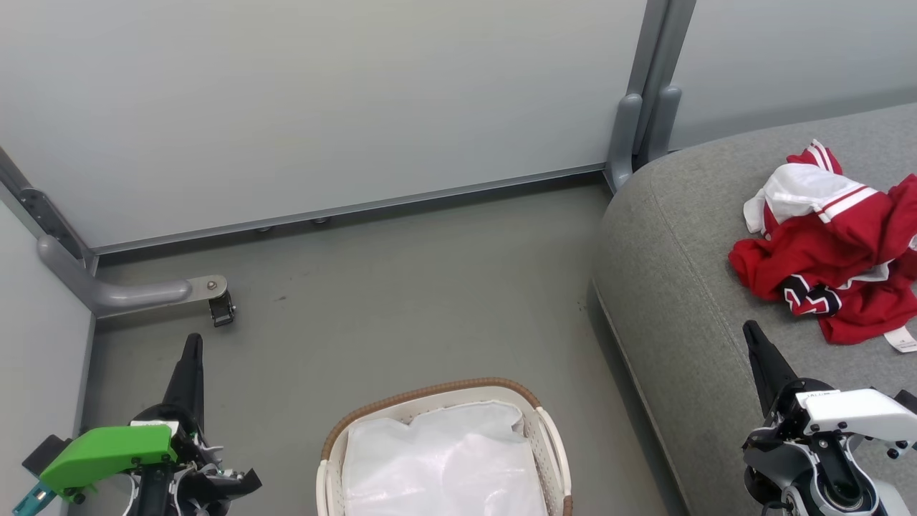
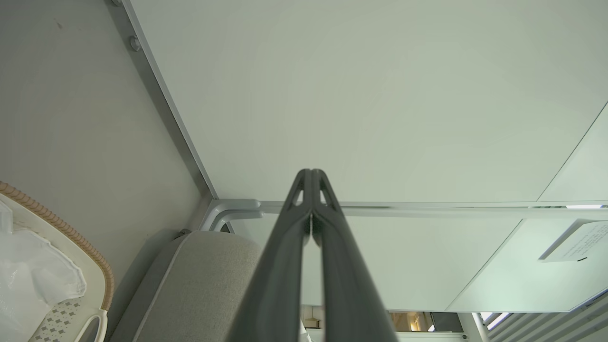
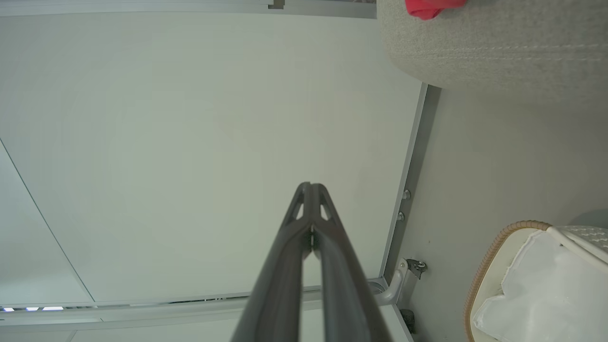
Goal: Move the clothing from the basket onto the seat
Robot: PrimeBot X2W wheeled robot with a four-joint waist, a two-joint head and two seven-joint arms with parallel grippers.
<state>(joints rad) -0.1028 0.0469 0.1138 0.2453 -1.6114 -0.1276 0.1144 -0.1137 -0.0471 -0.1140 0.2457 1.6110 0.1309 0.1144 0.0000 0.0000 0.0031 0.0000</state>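
red white-striped clothing [image 1: 834, 251], grey seat [image 1: 680, 236]

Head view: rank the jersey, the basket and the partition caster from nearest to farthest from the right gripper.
1. Red jersey, on the seat just beyond the right gripper.
2. Basket, low at the view's centre, to the gripper's left.
3. Caster, far over on the left side.

The head camera is looking down over the basket [image 1: 430, 390]. Both wrist cameras are facing the wall [image 1: 322, 107] beyond it, each sharing the basket's rim and the seat [image 1: 680, 251].
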